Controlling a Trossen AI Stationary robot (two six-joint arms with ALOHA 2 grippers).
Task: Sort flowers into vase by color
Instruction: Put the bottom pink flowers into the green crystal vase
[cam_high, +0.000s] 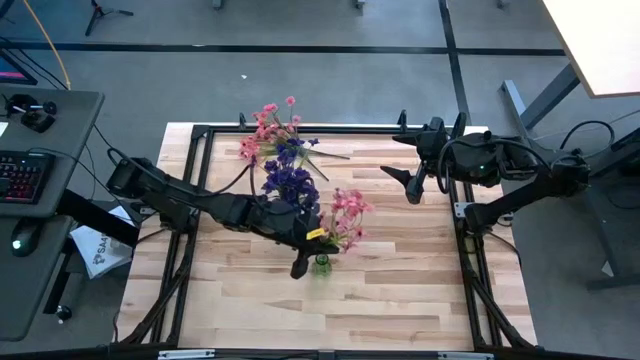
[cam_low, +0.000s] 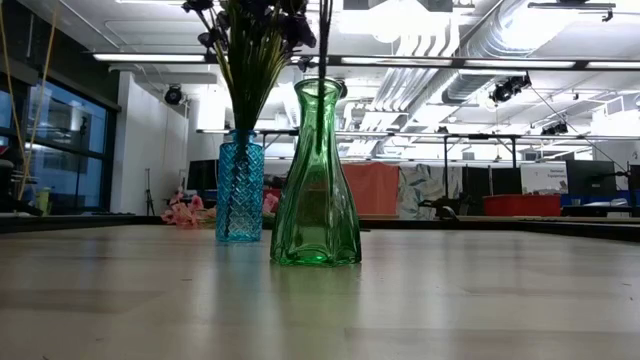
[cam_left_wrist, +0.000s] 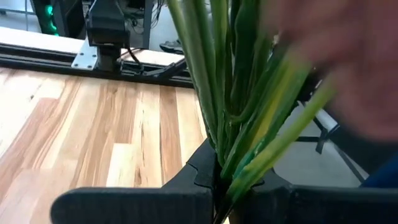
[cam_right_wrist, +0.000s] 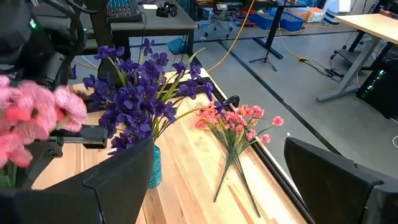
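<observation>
My left gripper (cam_high: 305, 243) is shut on a pink-blossomed sprig (cam_high: 346, 214) just above a green glass vase (cam_high: 321, 263). In the low view a thin stem (cam_low: 325, 45) comes down to the mouth of the green vase (cam_low: 316, 180). A blue vase (cam_low: 240, 188) behind it holds purple flowers (cam_high: 290, 178), stems down in its neck. More pink sprigs (cam_high: 268, 125) lie flat on the table at the far side. My right gripper (cam_high: 408, 182) is open and empty over the table's right part. My left gripper pinches a bundle of the pink sprig's green stems (cam_left_wrist: 233, 155) between its two fingers (cam_left_wrist: 199, 180). The blossoms (cam_right_wrist: 31, 121) stand out past the fingers. The sprig is lifted off the table, and its lower stem reaches down at the green vase's mouth.
The table's black frame rail (cam_high: 330, 130) runs along the far edge, with side rails at left and right. Bare wood (cam_high: 400, 290) lies near and to the right of the vases. A desk with a keyboard (cam_high: 25, 175) stands off the table's left.
</observation>
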